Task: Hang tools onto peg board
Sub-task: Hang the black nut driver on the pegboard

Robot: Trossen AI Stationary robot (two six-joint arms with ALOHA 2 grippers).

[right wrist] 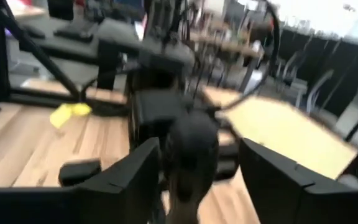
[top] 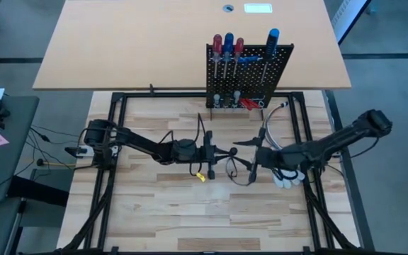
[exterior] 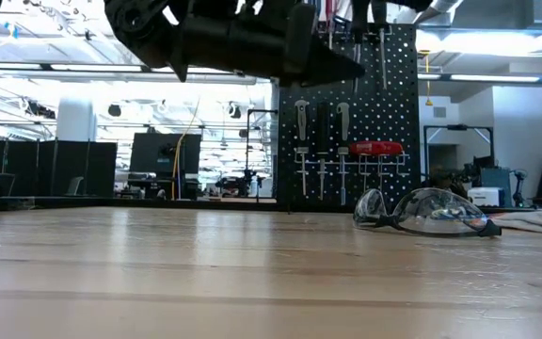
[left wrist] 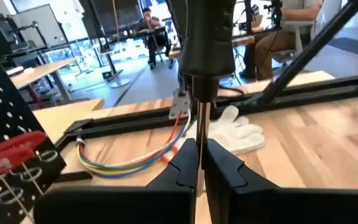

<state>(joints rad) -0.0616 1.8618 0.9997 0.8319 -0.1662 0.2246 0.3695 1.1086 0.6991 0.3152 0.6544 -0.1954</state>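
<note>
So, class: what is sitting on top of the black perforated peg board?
Above the black perforated peg board's top edge stand two red screwdriver handles and two blue ones. Their steel shafts run down its face; whatever holds them there cannot be made out.

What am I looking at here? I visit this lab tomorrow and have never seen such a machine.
It is a robot with two dark arms working over a wooden table. Each arm ends in a two-fingered claw. One picture looks straight down from above, one looks level across the tabletop, and the other two come from small cameras on the arms' wrists.

At the back of the table stands a black peg board with tools hanging on it. A white glove and safety glasses lie on the table.

The arms meet in the middle, above the table. The left claw is shut on the thin metal shaft of a screwdriver with a black handle. The right claw is open, with a finger on either side of that handle.
</note>
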